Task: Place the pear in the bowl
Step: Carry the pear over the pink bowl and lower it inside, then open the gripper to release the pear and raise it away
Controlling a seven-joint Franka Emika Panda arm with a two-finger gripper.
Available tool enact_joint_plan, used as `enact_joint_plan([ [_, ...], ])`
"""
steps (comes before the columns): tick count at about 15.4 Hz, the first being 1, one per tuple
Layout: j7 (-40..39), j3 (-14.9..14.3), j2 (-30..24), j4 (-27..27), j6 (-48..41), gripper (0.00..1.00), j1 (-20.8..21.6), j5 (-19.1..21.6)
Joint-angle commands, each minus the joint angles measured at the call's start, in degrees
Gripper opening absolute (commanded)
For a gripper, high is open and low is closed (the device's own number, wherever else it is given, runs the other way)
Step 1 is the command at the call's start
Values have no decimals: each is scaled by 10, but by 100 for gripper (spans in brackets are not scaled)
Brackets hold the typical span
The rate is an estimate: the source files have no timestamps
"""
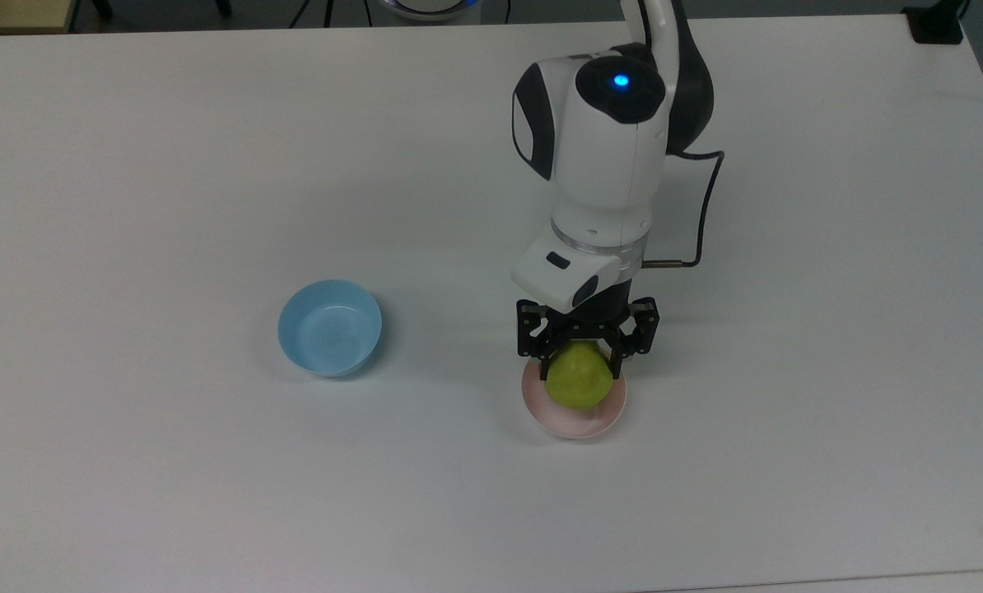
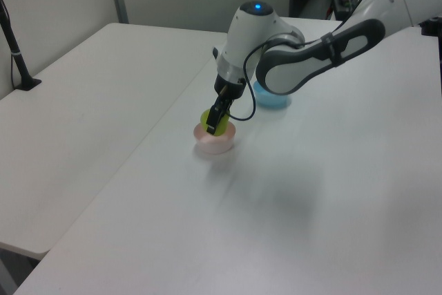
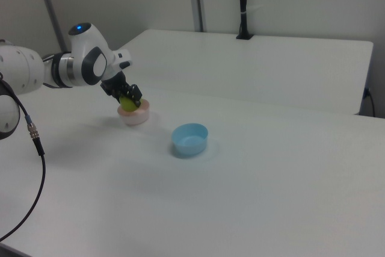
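Note:
The yellow-green pear [image 1: 579, 376] is held between the black fingers of my gripper [image 1: 584, 356], which is shut on it. It hangs right over the pale pink bowl [image 1: 575, 423], covering most of the bowl's inside in the top view. In the left view the pear [image 2: 210, 118] sits at the pink bowl's [image 2: 214, 144] rim height under the gripper [image 2: 217, 121]. The right view has the pear [image 3: 127, 102] just above the pink bowl [image 3: 135, 116]. I cannot tell whether the pear touches the bowl.
A light blue bowl [image 1: 329, 328] of the same size stands to the top view's left of the pink one, with bare white table [image 1: 211, 478] between and around them. A black cable [image 1: 705, 206] runs from the wrist. A second table [image 2: 83, 94] adjoins.

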Motion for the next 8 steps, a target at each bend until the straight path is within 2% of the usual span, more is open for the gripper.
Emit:
enact_joint_plan([
  [1,7,-15,16,13,8,43,11,10],
  [2,7,-15,17,12,8,48,11,10],
  [3,7,-15,17,10,7,61,11,10],
  [4,7,-15,17,8,7,78,11,9],
  [5,7,-15,17,6,6,100,12,8],
  [8,5,-15,10,0,0,100,13,6],
])
